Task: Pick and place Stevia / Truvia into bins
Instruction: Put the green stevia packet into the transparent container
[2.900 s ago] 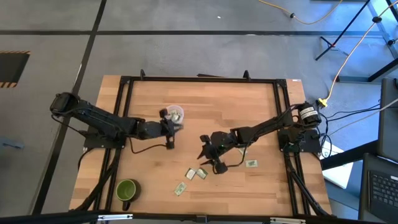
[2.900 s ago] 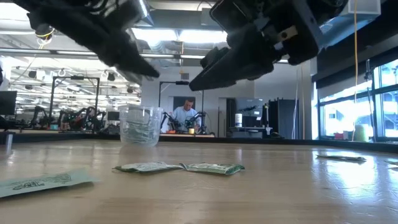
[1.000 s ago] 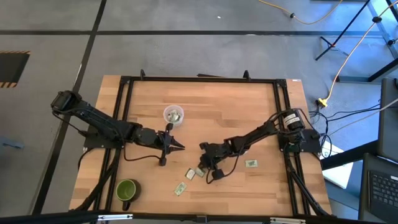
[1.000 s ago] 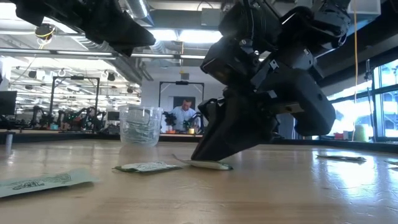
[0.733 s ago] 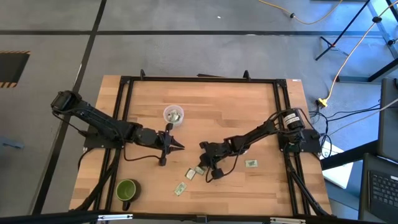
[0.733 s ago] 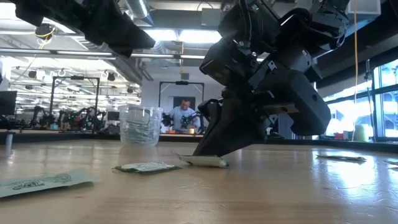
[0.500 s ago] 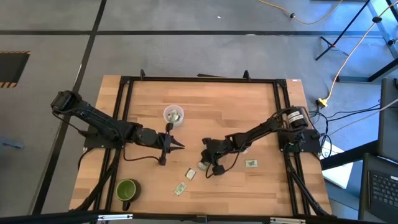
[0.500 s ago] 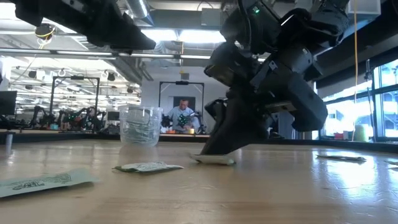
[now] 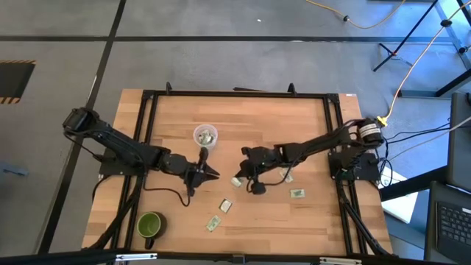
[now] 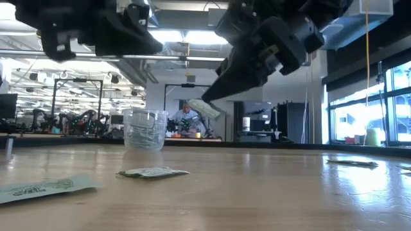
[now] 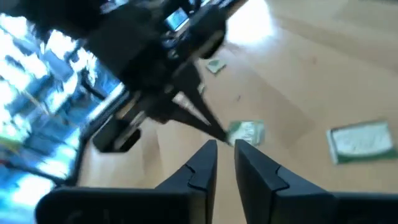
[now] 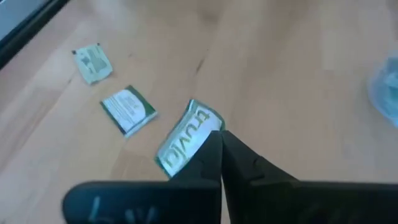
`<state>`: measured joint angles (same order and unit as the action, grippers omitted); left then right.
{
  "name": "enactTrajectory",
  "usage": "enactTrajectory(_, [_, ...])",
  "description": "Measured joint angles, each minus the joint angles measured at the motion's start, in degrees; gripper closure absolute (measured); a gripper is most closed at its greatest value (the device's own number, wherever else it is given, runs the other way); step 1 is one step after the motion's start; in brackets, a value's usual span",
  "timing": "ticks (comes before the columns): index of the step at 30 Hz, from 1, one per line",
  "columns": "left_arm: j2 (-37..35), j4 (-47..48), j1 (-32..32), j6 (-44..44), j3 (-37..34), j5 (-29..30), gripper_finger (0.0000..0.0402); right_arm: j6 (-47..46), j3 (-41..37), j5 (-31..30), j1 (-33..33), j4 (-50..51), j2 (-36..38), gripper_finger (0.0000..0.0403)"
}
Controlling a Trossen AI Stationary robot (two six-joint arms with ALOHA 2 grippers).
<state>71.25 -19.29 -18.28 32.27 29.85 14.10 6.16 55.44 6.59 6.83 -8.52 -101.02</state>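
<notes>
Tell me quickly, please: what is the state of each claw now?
Left claw: slightly open, holding nothing, above the table near the cup.
Right claw: closed on one Truvia sachet, lifted off the table.

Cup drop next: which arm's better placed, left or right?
Right. The right gripper already pinches a sachet lifted off the table, a short way from the cup. The left gripper sits nearby, empty.
</notes>
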Motion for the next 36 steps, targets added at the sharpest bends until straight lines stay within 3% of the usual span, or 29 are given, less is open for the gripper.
enactTrajectory(13, [11.9, -12.1, -1.2, 25.7, 0.0, 9.7, 0.0302, -2.8, 0.1, 1.3, -2.8, -3.8, 2.2, 0.0403])
enactTrajectory(23, [15.1, -14.6, -4.1, 35.5, 0.0, 20.7, 0.0293, -4.6, 0.1, 4.3, -3.4, -4.3, 2.2, 0.0403])
enactTrajectory(36, [15.1, -19.8, -4.6, 41.9, 0.0, 20.2, 0.0291, -9.0, 0.2, 5.7, -3.4, -7.4, 2.2, 0.0403])
